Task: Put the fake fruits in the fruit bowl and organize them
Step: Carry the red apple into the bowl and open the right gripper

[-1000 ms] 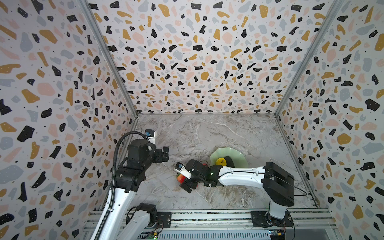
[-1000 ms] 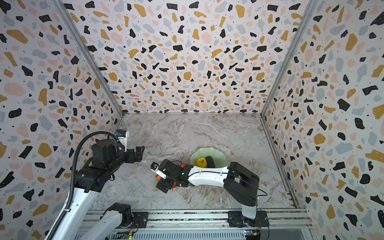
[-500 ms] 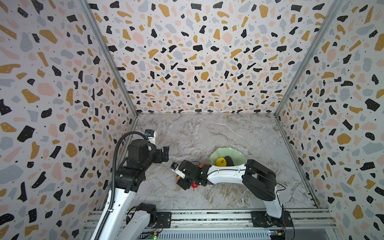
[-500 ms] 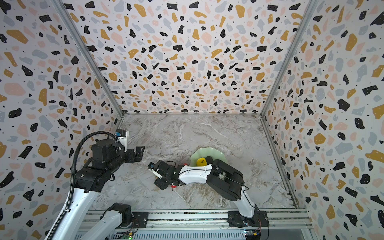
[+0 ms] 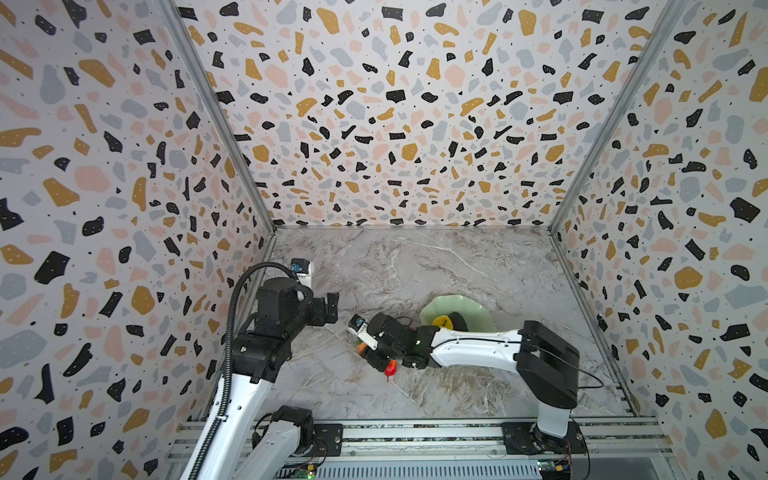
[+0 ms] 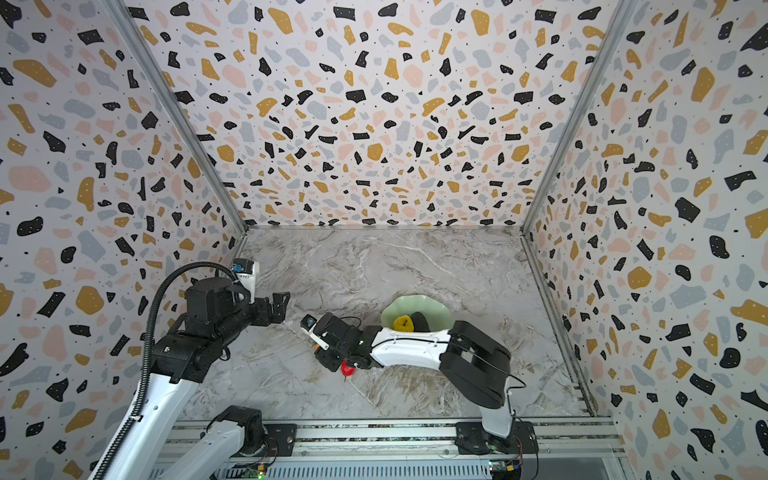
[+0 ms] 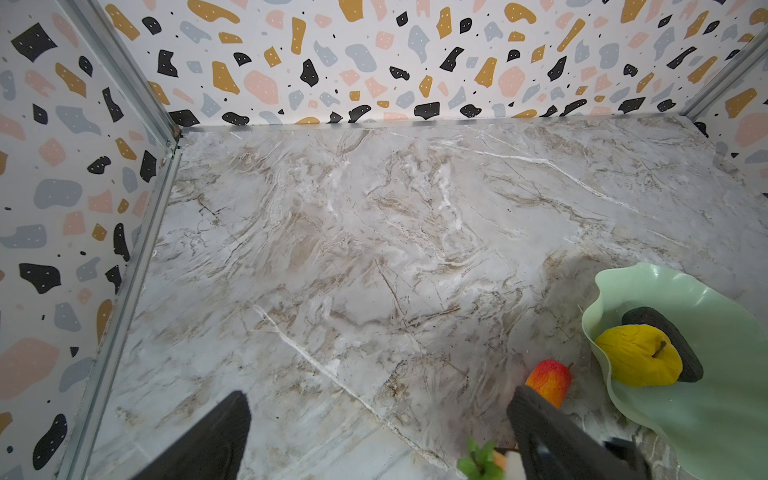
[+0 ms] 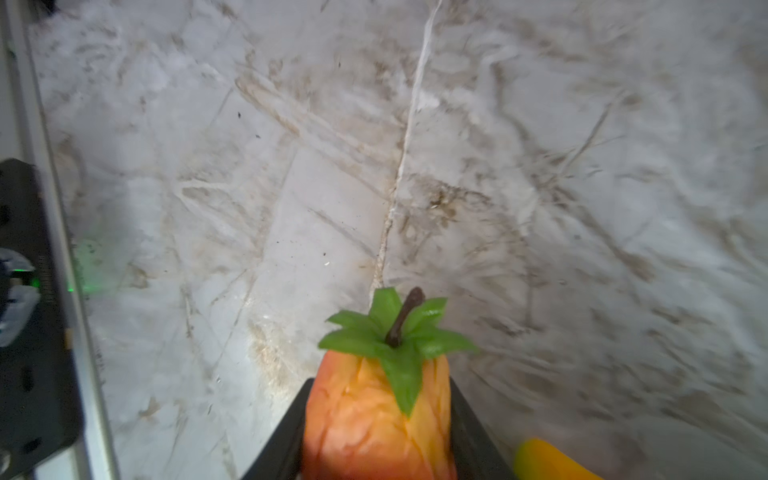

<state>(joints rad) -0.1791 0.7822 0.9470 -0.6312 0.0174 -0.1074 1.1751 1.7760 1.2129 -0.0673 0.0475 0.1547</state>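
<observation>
**A:** Rt jaws, status?
**B:** Pinching the orange fruit by its sides, green top pointing out. Grab looks done, I'd say. Can't tell if it's off the surface [image 5: 415, 266].
**A:** Left jaws?
**B:** Spread wide, nothing between 'em, off to the side.
**A:** Bowl?
**B:** Fruit bowl [image 5: 457, 300] is near, just beyond my rt arm [image 5: 469, 353]. Yellow fruit [image 7: 636, 357] & blackish one [image 7: 665, 328] are in it, touching. A red-orange fruit [image 7: 548, 380] lies beside the rim.
**A:** Next?
**B:** Prob. lift, swing over the rim, let go in a free spot w/o bumping those two.
</observation>
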